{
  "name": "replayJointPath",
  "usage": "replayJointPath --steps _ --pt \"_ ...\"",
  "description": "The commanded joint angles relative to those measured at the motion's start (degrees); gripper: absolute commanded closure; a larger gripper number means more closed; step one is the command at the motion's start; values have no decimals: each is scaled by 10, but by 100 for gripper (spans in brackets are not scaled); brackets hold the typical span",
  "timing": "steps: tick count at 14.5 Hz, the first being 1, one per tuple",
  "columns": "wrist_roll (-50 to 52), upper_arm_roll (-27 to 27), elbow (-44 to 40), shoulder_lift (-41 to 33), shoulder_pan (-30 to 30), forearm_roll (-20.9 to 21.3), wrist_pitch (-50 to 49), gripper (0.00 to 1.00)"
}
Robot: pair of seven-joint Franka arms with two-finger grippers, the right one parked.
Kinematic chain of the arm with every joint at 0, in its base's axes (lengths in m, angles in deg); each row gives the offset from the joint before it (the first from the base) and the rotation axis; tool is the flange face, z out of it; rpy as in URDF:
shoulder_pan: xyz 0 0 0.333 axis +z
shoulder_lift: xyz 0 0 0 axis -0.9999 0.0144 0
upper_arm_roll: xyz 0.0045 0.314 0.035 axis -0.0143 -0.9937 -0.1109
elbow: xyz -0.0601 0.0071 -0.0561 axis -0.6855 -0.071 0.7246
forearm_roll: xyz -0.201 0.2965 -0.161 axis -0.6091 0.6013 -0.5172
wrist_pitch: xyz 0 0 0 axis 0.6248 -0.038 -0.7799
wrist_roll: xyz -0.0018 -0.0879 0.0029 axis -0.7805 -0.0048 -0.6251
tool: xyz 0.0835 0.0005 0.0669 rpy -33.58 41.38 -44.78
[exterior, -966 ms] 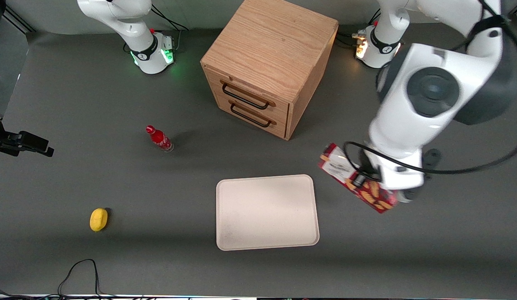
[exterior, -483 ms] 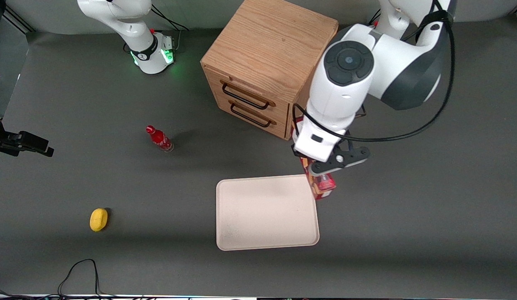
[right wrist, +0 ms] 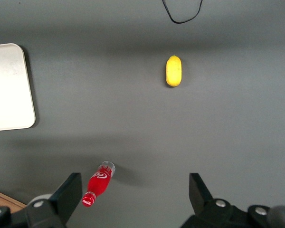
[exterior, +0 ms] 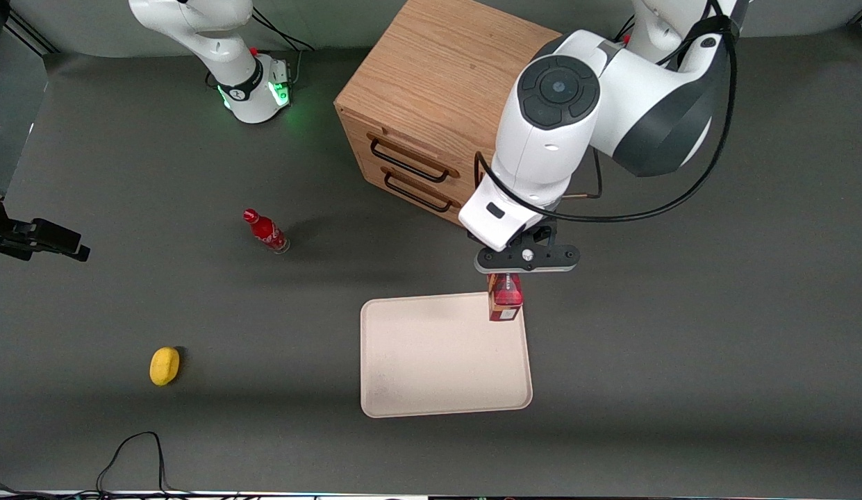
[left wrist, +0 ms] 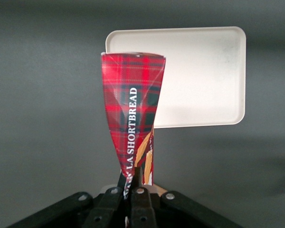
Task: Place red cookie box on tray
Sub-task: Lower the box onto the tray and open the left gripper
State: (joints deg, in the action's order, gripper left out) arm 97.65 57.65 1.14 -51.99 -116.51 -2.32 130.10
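Pincer (exterior: 506, 272) clamped on red cookie box (exterior: 505, 297), box held level above tray (exterior: 431, 375) corner nearest drawer cabinet (exterior: 437, 111), off the counter (exterior: 681, 389).

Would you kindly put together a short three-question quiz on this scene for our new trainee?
1. True or false: the gripper holds the red cookie box level above the tray.
2. Which tray corner is the box over? A) the one nearest the wooden drawer cabinet B) the one nearest the yellow lemon
3. Fill in: the small red bottle stands on the ____.

Key: 1 true; 2 A; 3 table.
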Motion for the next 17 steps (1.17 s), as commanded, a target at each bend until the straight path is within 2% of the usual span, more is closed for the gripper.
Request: replayJointPath --steps 1,10,17 --pt "-28 -2 -2 42 13 7 29 100" --pt "-56 -5 6 174 44 13 164 100" --pt "-51 -19 35 211 43 24 256 100"
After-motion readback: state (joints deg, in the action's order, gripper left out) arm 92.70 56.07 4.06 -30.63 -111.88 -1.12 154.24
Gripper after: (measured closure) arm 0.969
